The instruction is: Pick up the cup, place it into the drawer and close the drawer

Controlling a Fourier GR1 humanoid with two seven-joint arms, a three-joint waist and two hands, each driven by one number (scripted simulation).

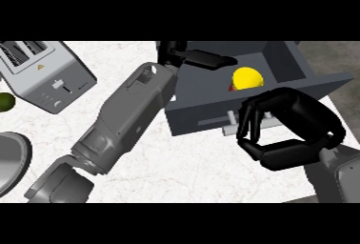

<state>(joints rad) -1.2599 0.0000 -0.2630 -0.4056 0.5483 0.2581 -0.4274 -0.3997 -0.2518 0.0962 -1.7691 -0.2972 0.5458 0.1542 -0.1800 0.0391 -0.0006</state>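
In the head view, the open dark grey box-shaped drawer [211, 112] stands in the upper right of the frame. The round yellow cup [247, 77] lies inside it, so the placing looks done. The left hand [199, 57] is above the drawer's rear edge with fingers straight, apart from the cup and holding nothing. The right hand [285, 128] is at the right, fingers curled and empty, just beside the pale grey bar handle [229, 125] on the drawer's front. I judge it is there to push the drawer closed.
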